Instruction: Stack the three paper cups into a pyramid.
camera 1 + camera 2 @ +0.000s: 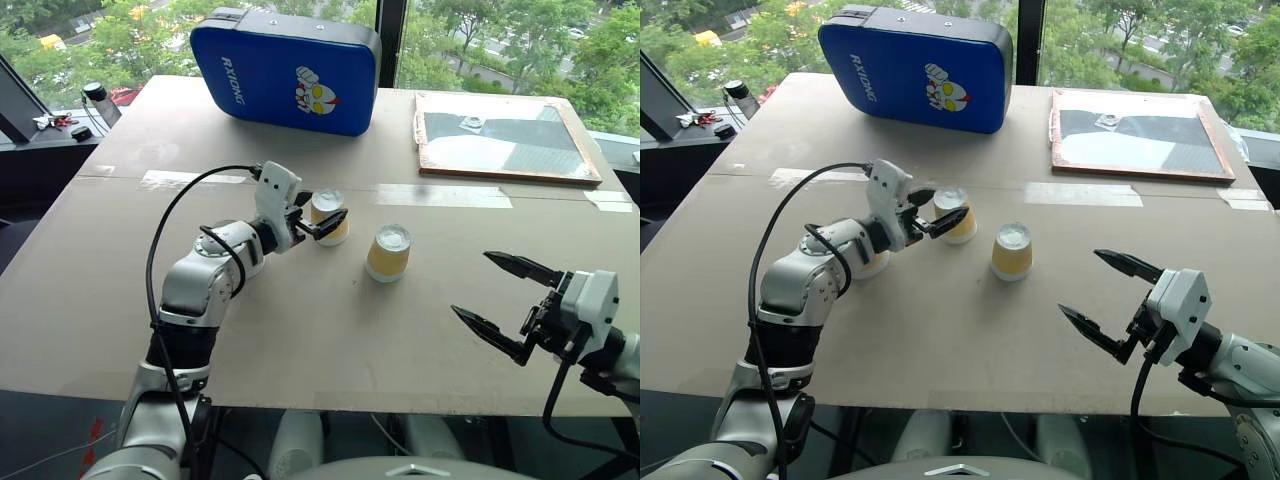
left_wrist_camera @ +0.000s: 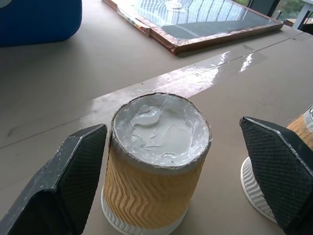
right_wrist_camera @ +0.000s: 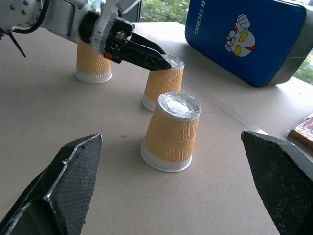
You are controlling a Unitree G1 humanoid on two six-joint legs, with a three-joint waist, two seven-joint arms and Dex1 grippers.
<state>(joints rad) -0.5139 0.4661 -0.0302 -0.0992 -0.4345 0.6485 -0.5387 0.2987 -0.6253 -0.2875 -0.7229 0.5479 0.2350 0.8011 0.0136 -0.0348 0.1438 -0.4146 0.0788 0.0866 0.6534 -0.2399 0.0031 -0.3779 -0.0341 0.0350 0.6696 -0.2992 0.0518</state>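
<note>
Three yellow-orange paper cups stand upside down and apart on the table, none stacked. The middle cup (image 1: 338,236) (image 2: 156,161) stands between the fingers (image 2: 63,191) of my open left gripper (image 1: 322,212), with a gap on each side. A second cup (image 1: 388,252) (image 3: 171,132) stands free to its right. The third cup (image 3: 93,63) (image 1: 875,265) stands behind my left forearm and is mostly hidden in the eye views. My right gripper (image 1: 472,283) hovers open and empty near the table's front right, facing the cups.
A blue case stands at the back middle of the table. A wood-framed board (image 1: 505,135) lies at the back right. Tape strips (image 1: 440,195) cross the table (image 1: 300,340). Small dark items (image 1: 95,95) sit on the sill at the far left.
</note>
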